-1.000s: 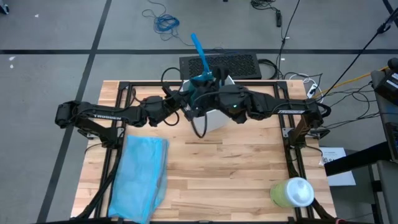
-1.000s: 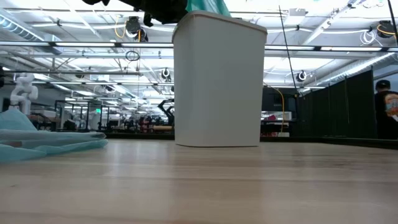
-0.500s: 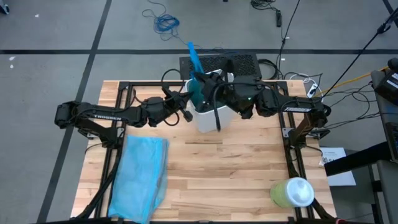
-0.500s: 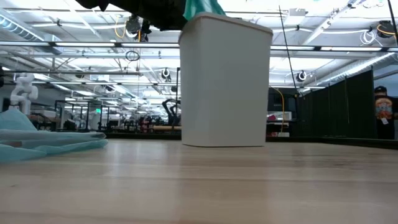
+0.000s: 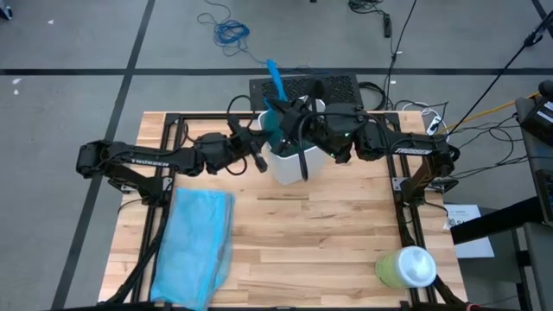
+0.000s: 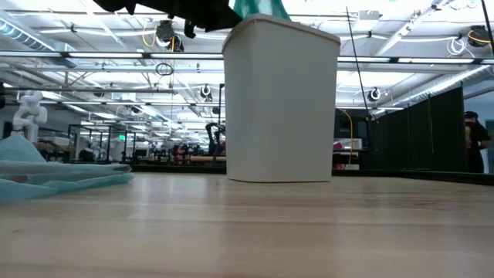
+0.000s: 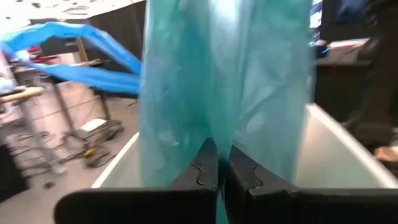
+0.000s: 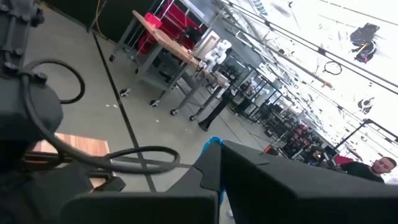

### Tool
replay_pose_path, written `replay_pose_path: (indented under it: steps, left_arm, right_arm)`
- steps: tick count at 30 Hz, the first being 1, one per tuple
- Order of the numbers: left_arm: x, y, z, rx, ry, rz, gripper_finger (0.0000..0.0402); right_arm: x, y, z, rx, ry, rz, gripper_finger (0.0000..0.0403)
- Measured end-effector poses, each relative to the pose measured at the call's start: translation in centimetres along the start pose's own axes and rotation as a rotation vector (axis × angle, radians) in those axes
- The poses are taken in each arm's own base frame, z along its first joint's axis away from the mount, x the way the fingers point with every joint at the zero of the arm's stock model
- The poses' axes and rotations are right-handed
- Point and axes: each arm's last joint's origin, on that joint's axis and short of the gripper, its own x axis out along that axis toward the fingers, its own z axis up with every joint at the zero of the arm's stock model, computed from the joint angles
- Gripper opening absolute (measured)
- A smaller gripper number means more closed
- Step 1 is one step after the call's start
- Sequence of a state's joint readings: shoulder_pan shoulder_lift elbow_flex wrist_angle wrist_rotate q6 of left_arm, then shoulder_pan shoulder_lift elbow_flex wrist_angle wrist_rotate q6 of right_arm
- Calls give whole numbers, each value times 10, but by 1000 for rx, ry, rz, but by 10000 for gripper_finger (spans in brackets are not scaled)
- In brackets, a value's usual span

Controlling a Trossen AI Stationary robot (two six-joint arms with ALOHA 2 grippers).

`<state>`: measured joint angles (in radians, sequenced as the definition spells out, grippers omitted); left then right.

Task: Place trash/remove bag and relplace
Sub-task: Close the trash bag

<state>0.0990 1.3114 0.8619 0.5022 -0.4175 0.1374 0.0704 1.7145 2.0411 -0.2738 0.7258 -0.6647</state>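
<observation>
Both arms are meeting over the white bin [image 5: 289,160], which is standing at the far middle of the table [image 5: 328,233]. The left gripper [image 7: 216,171] is hanging just above the bin's near-left rim, its fingers pressed together on a fold of the teal bag [image 7: 217,81]; the plastic is rising out of the bin's mouth right in front of them. The right gripper [image 8: 214,168] is hovering above the bin's far-left rim with its fingers closed; whether any plastic is pinched there cannot be made out, though a blue handle [image 5: 275,73] is sticking up beyond the bin's far rim.

The step in hand looks like drawing the bag out of the bin. To do it well, the lift should be going straight up over the bin's centre, so the bin is not tipping or sliding along. Both arms should be rising evenly, keeping the bag's mouth gathered so no trash spills. No trash is visible from outside.

The replacement bag [image 5: 194,246], paler blue, is lying flat well to the left of the bin, nearer the front edge. A green container [image 5: 404,268] is standing far off to the bin's front right.
</observation>
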Motion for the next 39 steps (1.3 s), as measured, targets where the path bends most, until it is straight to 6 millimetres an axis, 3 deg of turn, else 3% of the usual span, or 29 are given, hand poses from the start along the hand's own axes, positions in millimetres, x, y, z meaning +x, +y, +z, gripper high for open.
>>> replay_pose_path:
  steps: [6, 13, 19, 32, 39]
  left_arm:
    - [-1, -3, 3, -33, -25, -103, 69]
    - [-2, -4, 3, -74, -16, -85, 148]
    - [-2, -3, 4, -158, -23, -59, 189]
    - [3, 6, 14, -263, -133, -4, 215]
    - [25, -6, 12, -252, -120, -70, 204]
  right_arm:
    - [3, -2, -4, -7, 21, -7, 0]
    - [7, -4, -11, -3, 62, -3, 0]
    - [8, -5, -11, 12, 62, -6, 0]
    - [5, 2, -1, 109, -26, 34, 0]
    - [6, 5, -1, 128, -40, 55, 0]
